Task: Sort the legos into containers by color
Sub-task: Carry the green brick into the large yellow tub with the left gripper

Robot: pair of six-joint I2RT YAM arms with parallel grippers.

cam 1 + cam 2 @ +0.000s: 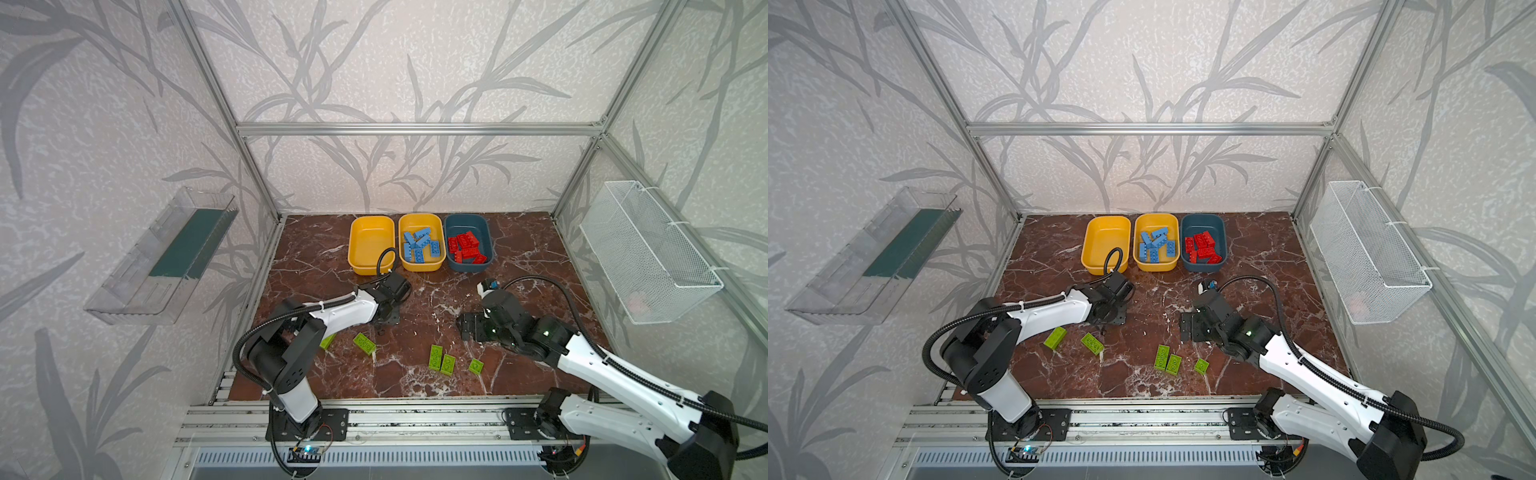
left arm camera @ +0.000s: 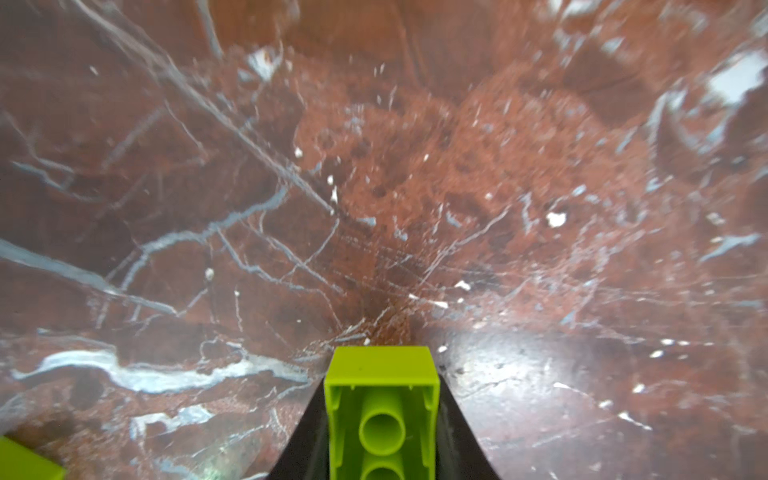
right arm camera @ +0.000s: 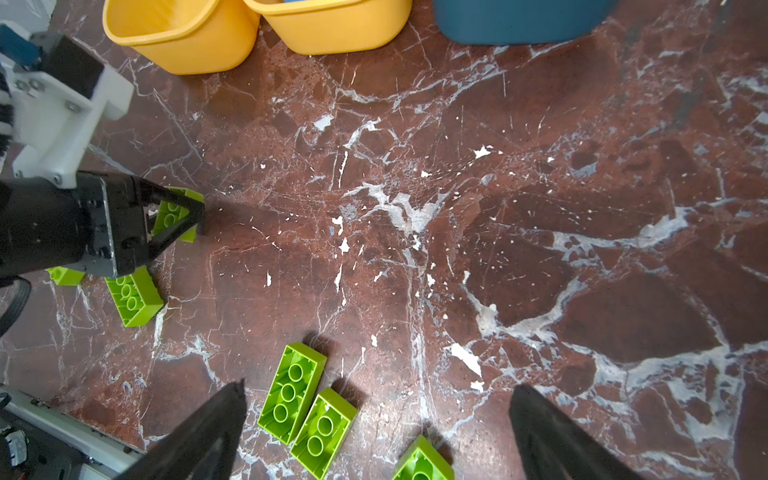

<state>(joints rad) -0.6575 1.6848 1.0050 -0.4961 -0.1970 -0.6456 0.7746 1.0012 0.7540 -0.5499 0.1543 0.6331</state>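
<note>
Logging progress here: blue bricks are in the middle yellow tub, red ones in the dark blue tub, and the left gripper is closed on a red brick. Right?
Not quite: the left gripper is closed on a green brick, not a red one, as the left wrist view shows. The blue bricks are in the middle yellow tub and red ones in the dark blue tub.

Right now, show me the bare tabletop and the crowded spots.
Bare: mid-table marble in front of the tubs, and right of the dark blue tub. Crowded: the front, green bricks strewn near the left gripper and right gripper.
</note>
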